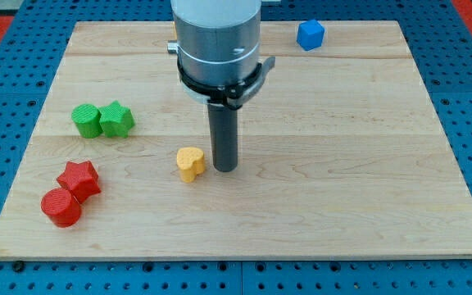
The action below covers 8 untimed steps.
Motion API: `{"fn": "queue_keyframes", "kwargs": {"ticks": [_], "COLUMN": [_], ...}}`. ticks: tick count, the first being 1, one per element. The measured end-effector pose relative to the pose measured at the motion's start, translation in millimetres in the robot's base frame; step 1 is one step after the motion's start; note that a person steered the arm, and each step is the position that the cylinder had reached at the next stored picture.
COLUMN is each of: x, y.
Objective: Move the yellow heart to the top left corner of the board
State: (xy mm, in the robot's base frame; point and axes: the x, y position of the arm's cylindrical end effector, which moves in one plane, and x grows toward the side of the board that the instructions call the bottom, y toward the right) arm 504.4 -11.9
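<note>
Right now your tool, a bare rod with nothing to open or close, rests its tip (pixel 224 168) just right of the yellow heart (pixel 190 163), near the middle of the surface (pixel 367 197), seemingly a hair apart. The heart's goal is the upper left of the frame, so judge that the tip should get round to the heart's lower right before pushing.

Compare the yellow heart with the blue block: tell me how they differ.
The yellow heart is yellow and heart-shaped; the blue block is blue and cube-like. The heart lies mid-board, just left of my tip; the blue block sits alone near the view's top edge. Both rest on the wooden board.
</note>
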Motion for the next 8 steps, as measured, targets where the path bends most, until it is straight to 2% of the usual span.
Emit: {"fn": "queue_keyframes", "kwargs": {"ticks": [1, 2, 3, 4, 6, 7, 8], "x": [4, 1, 52, 46, -53, -89, -95], "y": [-2, -30, -47, -57, -62, -65, -62]}}
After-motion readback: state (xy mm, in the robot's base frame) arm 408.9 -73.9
